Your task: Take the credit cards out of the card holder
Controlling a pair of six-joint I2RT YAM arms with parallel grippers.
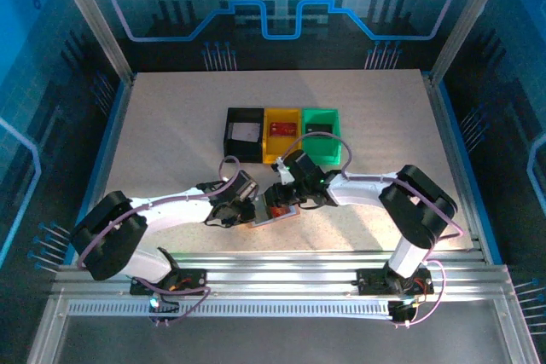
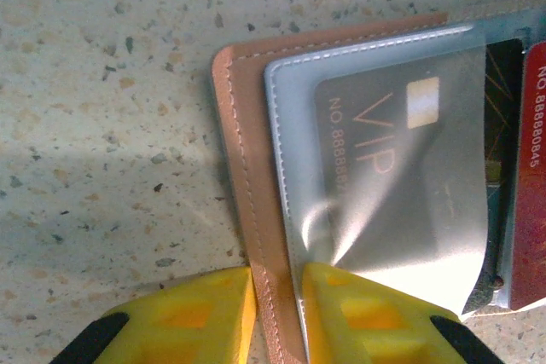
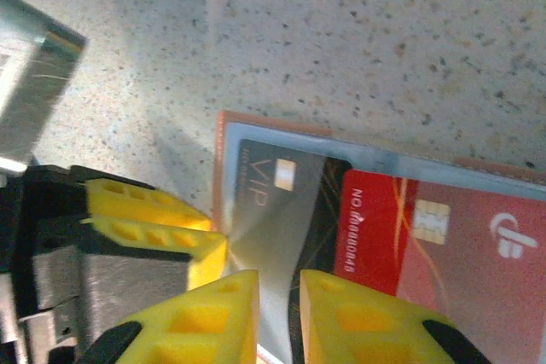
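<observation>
Left jaw at the edge of 1 card holder, 2 credit cards inside

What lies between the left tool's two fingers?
The card holder's tan stitched edge fills the gap between the left tool's yellow fingers, in the left wrist view.

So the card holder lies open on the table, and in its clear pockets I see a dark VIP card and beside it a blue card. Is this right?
Not quite. Beside the dark VIP card lies a red card, not a blue one, as the right wrist view shows. The rest holds: the card holder lies open on the table.
</observation>
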